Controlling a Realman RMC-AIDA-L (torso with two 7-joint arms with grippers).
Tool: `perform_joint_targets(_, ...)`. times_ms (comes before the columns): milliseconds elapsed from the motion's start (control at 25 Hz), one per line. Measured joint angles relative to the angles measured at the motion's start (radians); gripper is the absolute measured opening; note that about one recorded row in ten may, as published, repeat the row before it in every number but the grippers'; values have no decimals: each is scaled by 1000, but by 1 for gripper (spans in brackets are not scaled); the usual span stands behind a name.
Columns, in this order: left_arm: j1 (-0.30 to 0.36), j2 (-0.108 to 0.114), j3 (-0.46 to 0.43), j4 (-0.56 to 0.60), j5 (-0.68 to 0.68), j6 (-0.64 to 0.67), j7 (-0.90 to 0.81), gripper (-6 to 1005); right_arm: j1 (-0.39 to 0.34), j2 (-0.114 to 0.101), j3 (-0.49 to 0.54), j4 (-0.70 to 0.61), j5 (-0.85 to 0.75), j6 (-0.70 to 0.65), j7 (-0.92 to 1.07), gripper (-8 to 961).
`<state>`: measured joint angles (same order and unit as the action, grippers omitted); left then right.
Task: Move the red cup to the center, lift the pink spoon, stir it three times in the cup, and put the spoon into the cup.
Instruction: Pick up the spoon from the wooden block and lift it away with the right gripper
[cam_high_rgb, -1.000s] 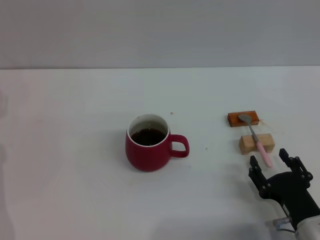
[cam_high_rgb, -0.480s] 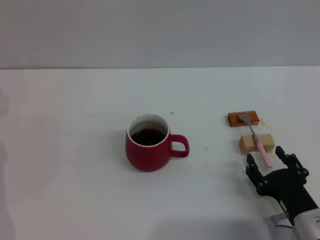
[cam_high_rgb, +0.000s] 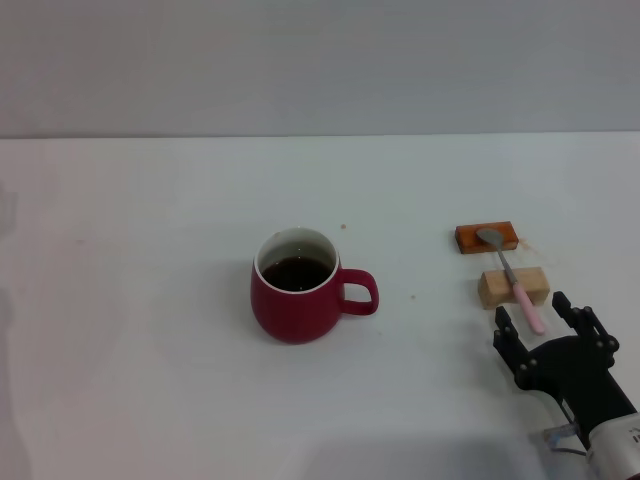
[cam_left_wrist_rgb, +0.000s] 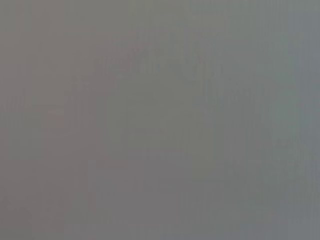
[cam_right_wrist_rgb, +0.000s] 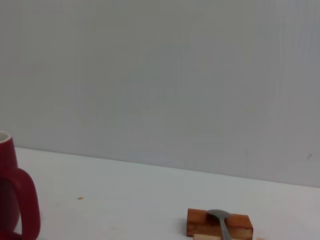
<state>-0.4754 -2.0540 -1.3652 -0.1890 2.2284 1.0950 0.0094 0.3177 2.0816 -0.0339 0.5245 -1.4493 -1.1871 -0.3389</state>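
Note:
The red cup (cam_high_rgb: 298, 287) stands on the white table near the middle, handle pointing right, dark liquid inside. The right wrist view shows its handle (cam_right_wrist_rgb: 22, 202). The pink spoon (cam_high_rgb: 513, 279) lies across two blocks at the right, its grey bowl on the orange-brown block (cam_high_rgb: 486, 237), its pink handle over the light wooden block (cam_high_rgb: 513, 287). My right gripper (cam_high_rgb: 537, 318) is open, just in front of the spoon's handle end, one finger on each side of it. The left gripper is out of view.
The orange-brown block with the spoon bowl also shows in the right wrist view (cam_right_wrist_rgb: 219, 223). A grey wall rises behind the table's far edge. Small specks (cam_high_rgb: 343, 226) dot the tabletop.
My right gripper has moved forward and a little left toward the spoon's handle end in the first half second, then stayed. The cup and spoon have not moved.

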Motion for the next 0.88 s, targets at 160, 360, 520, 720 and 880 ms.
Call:
perform_joint_targets(160,5,0,0,-3,1,0,-2,802,0,0,5,0,0,0,0,679)
perform_joint_targets(360,11,-2,0,-4,2,4,-5,802,0,0,6,-1,-3,0,0,678)
perform_joint_targets(520,13,-3,0,-4,2,5,-5,802,0,0,6,-2,-7,0,0,561)
perform_joint_targets(720,17,-3,0,-4,2,6,-5,802,2,0,6,-2,-7,0,0,473)
perform_joint_targets(880,19,-3,0,-4,2,6,-6,802,8,0,6,-2,-3,4,0,460)
